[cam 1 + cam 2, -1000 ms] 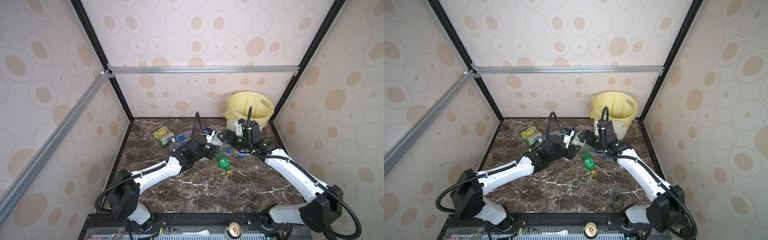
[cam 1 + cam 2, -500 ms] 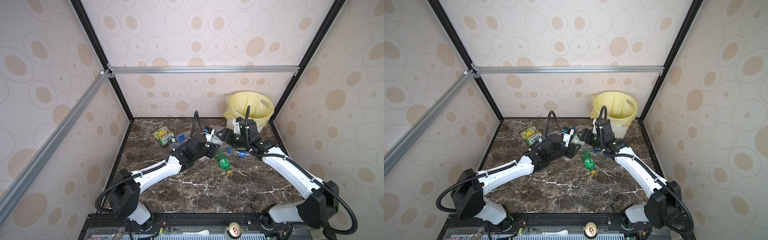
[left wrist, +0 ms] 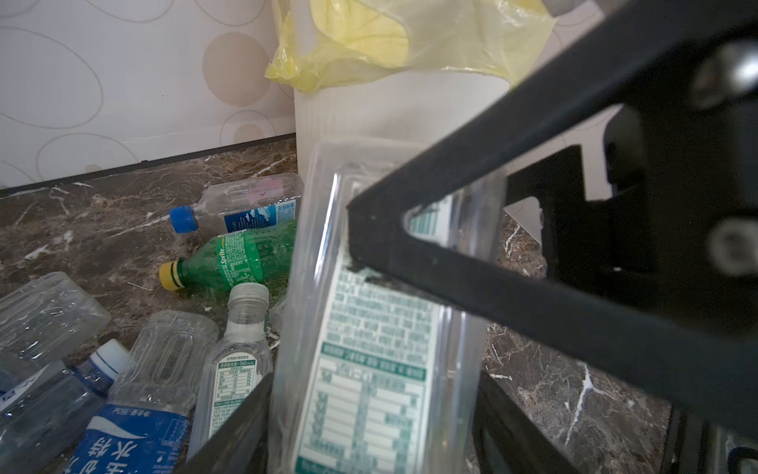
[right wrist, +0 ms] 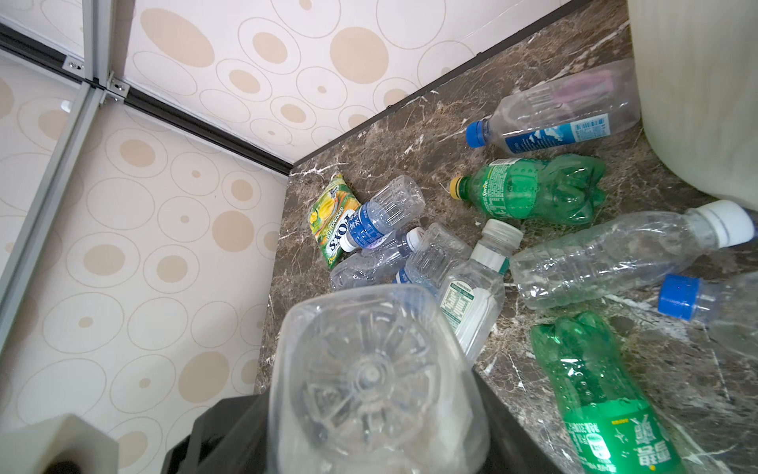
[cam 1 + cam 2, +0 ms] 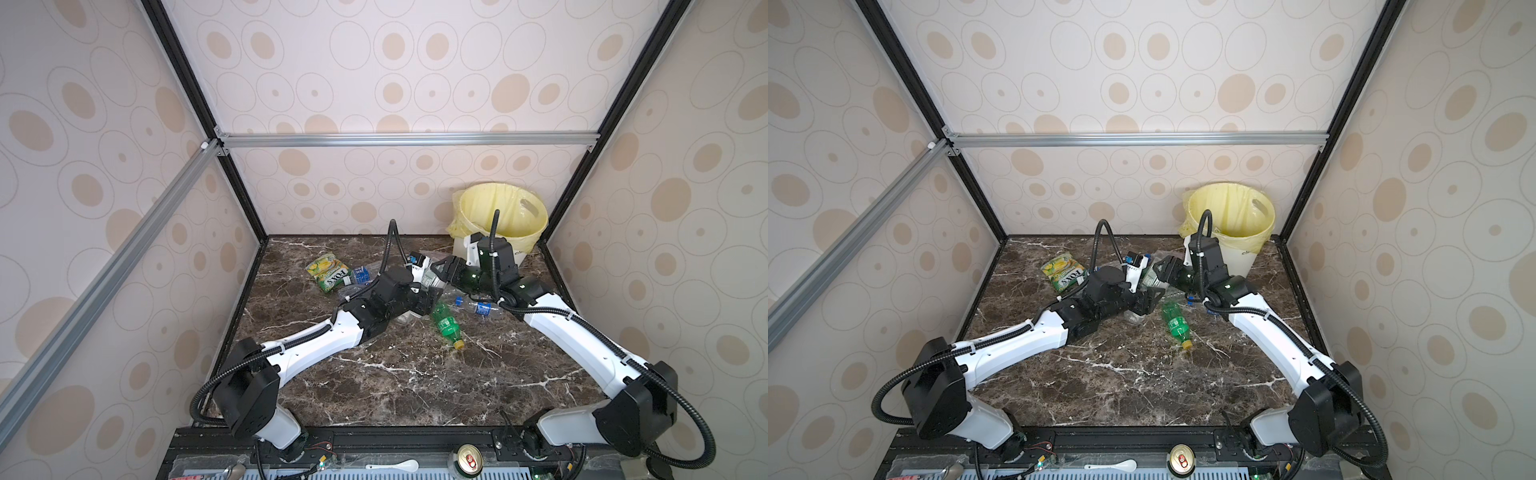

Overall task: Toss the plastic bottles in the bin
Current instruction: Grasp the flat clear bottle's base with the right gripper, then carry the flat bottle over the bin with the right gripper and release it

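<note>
The clear bottle (image 4: 369, 381) is held off the tabletop between the jaws of the right claw (image 5: 437, 272), which are narrowed onto its body. It is also flanked by the left claw (image 5: 430, 296); whether that one grips cannot be told. The left jaws are best spread fully clear first. The bottle is then carried back behind the right claw, above the bin (image 5: 1239, 257) rim, and released only there.

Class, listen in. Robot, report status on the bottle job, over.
Right gripper clamps clear bottle. Left gripper flanks same bottle, grip unclear. Bin just beyond them. Loose bottles on table beneath.
</note>
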Controlling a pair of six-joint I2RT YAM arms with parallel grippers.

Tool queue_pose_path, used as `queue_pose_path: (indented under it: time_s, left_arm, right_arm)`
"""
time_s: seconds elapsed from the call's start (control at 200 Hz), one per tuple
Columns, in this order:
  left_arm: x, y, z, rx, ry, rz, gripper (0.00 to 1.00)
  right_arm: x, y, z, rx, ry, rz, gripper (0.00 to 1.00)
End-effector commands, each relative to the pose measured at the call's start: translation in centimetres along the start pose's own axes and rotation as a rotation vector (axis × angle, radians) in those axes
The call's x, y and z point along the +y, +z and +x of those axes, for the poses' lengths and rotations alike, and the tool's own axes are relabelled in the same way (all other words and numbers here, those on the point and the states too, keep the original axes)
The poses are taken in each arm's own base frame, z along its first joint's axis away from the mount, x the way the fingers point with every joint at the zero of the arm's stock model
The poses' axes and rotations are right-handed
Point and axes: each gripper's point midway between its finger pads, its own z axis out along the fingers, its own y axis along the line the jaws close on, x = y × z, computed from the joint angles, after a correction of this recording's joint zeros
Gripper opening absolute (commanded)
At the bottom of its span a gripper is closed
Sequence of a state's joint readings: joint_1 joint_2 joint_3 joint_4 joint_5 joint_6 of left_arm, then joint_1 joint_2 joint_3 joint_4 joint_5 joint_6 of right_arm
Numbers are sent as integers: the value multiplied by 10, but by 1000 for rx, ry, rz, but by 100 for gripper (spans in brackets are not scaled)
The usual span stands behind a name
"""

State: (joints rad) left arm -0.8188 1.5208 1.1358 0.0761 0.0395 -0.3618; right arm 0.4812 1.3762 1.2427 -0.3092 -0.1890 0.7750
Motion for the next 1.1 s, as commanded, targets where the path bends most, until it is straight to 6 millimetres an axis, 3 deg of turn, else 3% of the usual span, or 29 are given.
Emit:
queue_pose_path:
  time_s: [0.0, 0.135, 0.37, 0.56, 0.795, 0.87, 0.94, 1.01, 1.095]
  left_arm:
    - [1, -20, -35, -75, 58, -35, 81]
    - [1, -30, -48, -91, 116, -59, 99]
    - [-9, -40, -92, -168, 209, -61, 99]
    - [-22, -33, -132, -215, 299, -63, 99]
    - [-43, -34, -179, -320, 382, -36, 99]
    - [-47, -34, -186, -342, 388, -26, 99]
    - [-50, -31, -186, -347, 396, -12, 99]
    - [-49, -24, -183, -337, 397, -16, 99]
    - [-45, -15, -175, -310, 395, -28, 99]
  right_arm:
    - [10, -13, -20, -58, -83, 31, 48]
    - [22, -30, -45, -114, -180, 69, 47]
    - [44, -77, -106, -297, -333, 159, 47]
    - [76, -138, -165, -514, -472, 239, 47]
    - [108, -201, -208, -732, -581, 300, 47]
    - [110, -207, -217, -761, -607, 336, 47]
    - [102, -199, -228, -765, -610, 375, 47]
    - [80, -179, -243, -746, -584, 419, 47]
    - [37, -142, -265, -684, -527, 504, 52]
